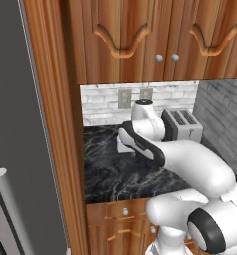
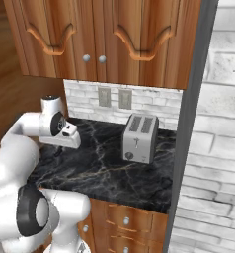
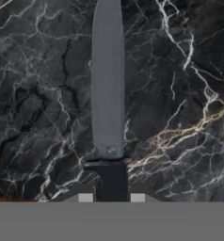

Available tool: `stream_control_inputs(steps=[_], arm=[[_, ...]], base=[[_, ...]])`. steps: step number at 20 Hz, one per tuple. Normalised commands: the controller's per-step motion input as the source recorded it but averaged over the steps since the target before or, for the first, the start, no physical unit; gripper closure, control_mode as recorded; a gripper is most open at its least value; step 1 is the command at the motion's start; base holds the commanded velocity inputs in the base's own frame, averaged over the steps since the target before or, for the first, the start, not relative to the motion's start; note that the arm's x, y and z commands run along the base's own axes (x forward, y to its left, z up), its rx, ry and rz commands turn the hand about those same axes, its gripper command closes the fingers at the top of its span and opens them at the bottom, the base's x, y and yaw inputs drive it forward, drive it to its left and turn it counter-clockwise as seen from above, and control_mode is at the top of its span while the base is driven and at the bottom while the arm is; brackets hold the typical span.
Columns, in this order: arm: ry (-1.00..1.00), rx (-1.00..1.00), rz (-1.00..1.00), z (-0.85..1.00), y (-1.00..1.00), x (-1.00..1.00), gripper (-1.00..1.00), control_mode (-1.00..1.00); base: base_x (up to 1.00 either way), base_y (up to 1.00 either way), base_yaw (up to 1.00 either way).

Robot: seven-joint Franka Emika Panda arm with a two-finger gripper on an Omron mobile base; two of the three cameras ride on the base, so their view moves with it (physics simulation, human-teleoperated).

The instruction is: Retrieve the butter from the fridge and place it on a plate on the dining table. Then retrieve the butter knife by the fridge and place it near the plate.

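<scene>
the arm reaches low over the black marble counter (image 2: 104,168), its hand down near the back left part of the top, close to the wooden side panel (image 1: 51,124) that walls off the fridge (image 1: 11,149). looking along the gripper (image 3: 111,197), the butter knife (image 3: 108,94) is in view, grey blade running straight away from the hand and its dark handle passing between the two finger tips (image 3: 85,198). the tips sit close on either side of the handle, only a narrow gap open, but i cannot tell whether they actually press on it. to the right a steel toaster (image 2: 139,138) stands by the brick backsplash (image 2: 139,101), well apart from the hand, with bare marble between them. upper cabinets (image 2: 104,34) hang overhead, leaving free space above the arm. the counter's front edge lies nearer the base, drawers (image 2: 124,220) beneath it.
</scene>
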Motion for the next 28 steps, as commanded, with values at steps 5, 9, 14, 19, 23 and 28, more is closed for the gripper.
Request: stream_control_inputs(steps=[5,9,14,19,23,28], arm=[[-0.18,0.13,0.31,0.30,-0.25,-0.62,1.00,-1.00],[0.12,0.00,0.02,0.45,0.00,-0.19,1.00,-1.00],[0.22,-0.03,-0.03,0.50,-0.04,-0.30,1.00,-1.00],[0.07,-0.18,-0.07,0.07,-0.11,-0.23,1.00,-1.00],[0.00,-0.01,0.00,0.00,0.00,-0.11,1.00,-1.00],[0.00,0.00,0.00,0.00,0.00,0.00,1.00,1.00]], base=[[0.00,0.00,0.00],[0.00,0.00,0.00],[0.00,0.00,0.00],[0.00,0.00,0.00],[0.00,0.00,0.00],[-0.05,0.00,0.00]])
